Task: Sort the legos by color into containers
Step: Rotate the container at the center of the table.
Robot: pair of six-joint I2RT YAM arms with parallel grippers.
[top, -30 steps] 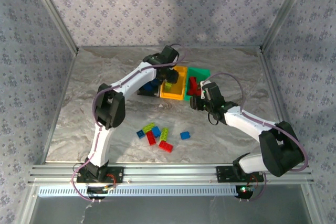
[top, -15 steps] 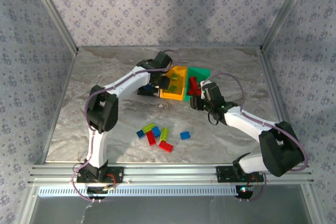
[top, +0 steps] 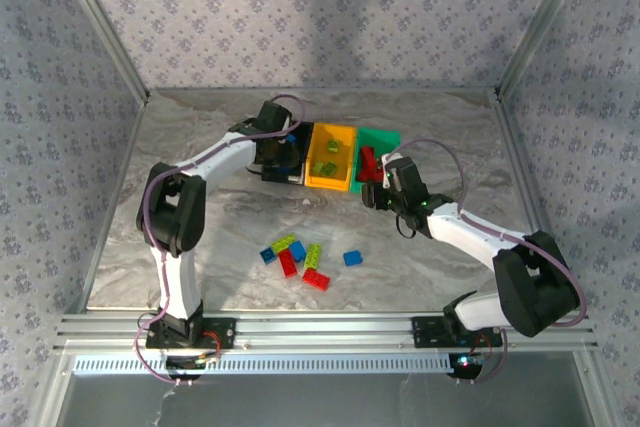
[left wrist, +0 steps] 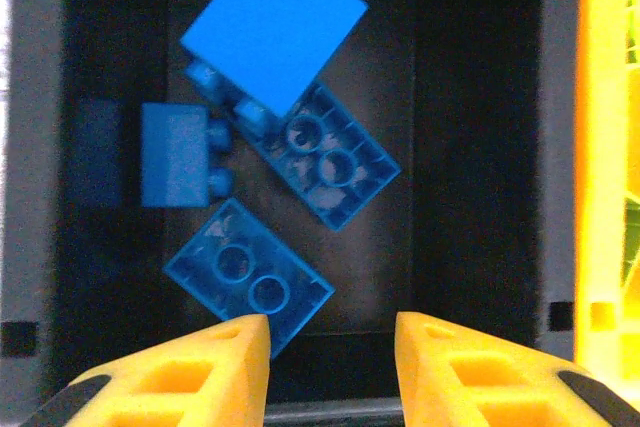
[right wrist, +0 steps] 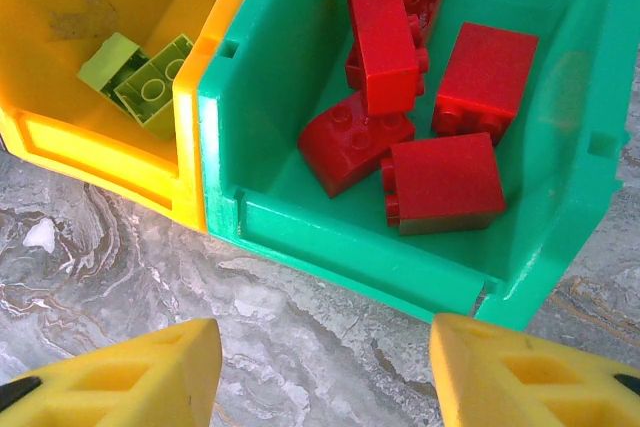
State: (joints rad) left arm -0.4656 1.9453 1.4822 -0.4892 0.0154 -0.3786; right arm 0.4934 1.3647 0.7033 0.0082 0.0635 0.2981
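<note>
Both jaws part open, empty: left gripper (left wrist: 333,327) over black bin (left wrist: 480,97), right gripper (right wrist: 325,335) before green bin (right wrist: 340,239). Loose legos (top: 300,260) mid-table. I'd lift clear of walls, take lone blue brick (top: 352,258) first.

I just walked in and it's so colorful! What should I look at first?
First, the sorted colors toward the far side of the table: red bricks piled in the green bin, lime bricks in the orange-yellow bin, blue bricks in the black bin under the open left gripper. Next, the cluster of loose bricks, red, blue and lime, mid-table, not yet sorted.
</note>
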